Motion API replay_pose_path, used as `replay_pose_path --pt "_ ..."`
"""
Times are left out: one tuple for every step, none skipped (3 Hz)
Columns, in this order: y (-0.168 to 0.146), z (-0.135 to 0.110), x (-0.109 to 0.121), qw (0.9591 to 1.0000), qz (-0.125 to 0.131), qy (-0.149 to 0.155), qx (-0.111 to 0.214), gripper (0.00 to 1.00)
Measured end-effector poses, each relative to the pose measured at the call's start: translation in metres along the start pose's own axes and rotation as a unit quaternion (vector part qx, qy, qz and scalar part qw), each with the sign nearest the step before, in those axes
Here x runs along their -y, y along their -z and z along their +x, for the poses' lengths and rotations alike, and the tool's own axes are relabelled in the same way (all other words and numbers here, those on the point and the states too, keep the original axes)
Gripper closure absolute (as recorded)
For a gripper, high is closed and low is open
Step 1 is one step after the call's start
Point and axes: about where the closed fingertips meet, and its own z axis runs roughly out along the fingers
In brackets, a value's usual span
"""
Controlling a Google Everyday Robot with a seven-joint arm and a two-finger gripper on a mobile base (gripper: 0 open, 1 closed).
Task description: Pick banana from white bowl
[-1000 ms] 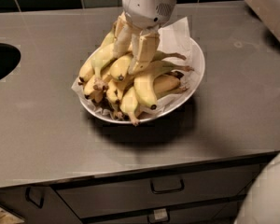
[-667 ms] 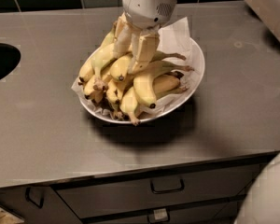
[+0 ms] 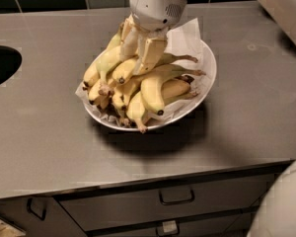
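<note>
The wide white bowl [image 3: 207, 78] with crinkled paper lining stands on the grey counter and holds a pile of several bananas. My gripper [image 3: 139, 53] reaches down at a slight tilt into the back of the pile. Its two cream fingers [image 3: 152, 53] sit on either side of a long slender banana [image 3: 124, 72]. That banana lies across the top of the pile, with its thin stem pointing right and its dark tip pointing left. The fingers are closed against this banana, which still rests on the pile. A fatter, curved yellow banana [image 3: 153, 90] lies just in front of it.
The grey counter [image 3: 49, 132] runs to a front edge with drawers [image 3: 176, 196] below. A dark sink opening [image 3: 2, 65] is at the far left. Dark tiles line the back wall. Part of my white arm [image 3: 281, 6] shows at the top right, and my body [image 3: 281, 206] at the bottom right.
</note>
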Motion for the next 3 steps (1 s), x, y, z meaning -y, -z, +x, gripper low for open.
replay_pose_path --pt "0.0 0.0 0.0 1.0 0.0 0.0 0.0 1.0" --pt "0.008 -0.005 0.004 0.9995 0.032 -0.002 -0.004 1.0" --pt "0.023 -0.012 -0.001 0.9983 0.054 -0.005 -0.02 1.0"
